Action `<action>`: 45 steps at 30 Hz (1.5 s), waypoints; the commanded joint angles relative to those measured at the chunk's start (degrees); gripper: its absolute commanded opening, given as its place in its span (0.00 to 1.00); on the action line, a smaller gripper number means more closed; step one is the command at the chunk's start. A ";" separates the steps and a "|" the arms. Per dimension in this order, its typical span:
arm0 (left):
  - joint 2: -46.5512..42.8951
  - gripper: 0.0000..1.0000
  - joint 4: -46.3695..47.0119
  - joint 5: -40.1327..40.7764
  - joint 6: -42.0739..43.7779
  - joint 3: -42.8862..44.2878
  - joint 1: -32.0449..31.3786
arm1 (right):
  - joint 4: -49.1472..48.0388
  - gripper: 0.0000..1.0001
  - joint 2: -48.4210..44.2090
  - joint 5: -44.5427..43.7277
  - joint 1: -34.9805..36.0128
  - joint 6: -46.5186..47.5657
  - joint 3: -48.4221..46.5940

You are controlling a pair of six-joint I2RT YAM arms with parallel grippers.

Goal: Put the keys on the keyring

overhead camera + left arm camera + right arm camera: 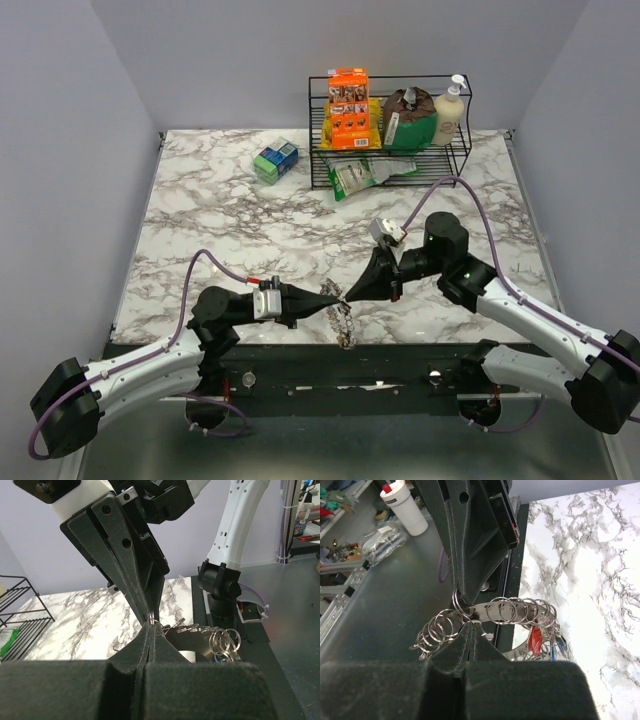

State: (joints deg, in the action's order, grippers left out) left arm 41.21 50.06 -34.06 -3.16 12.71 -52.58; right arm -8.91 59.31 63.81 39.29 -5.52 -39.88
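The keyring (512,611) is a silvery metal band strung with several small split rings. It hangs between my two grippers over the table's front edge (345,318). Keys with red (535,637) and blue (560,644) heads dangle from its right part. My left gripper (333,292) is shut, and its tip (151,623) pinches a small ring of the keyring (225,639). My right gripper (347,296) is shut at a small ring beside my left tip. The two tips meet nose to nose. Other key heads are hidden among the rings.
A black wire rack (325,150) at the back holds orange boxes (349,108), a green bag (410,120) and a soap bottle (449,110). A green packet (360,175) lies under it. A green-blue box (275,160) lies to its left.
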 commanded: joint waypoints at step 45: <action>0.18 0.00 6.27 -1.97 -1.41 1.18 -0.07 | -3.57 0.63 -5.26 -2.29 0.96 -3.53 -0.29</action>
State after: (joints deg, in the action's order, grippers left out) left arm 41.32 51.57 -35.22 -4.40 12.71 -52.58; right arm -9.41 53.84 59.70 39.40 -7.07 -39.53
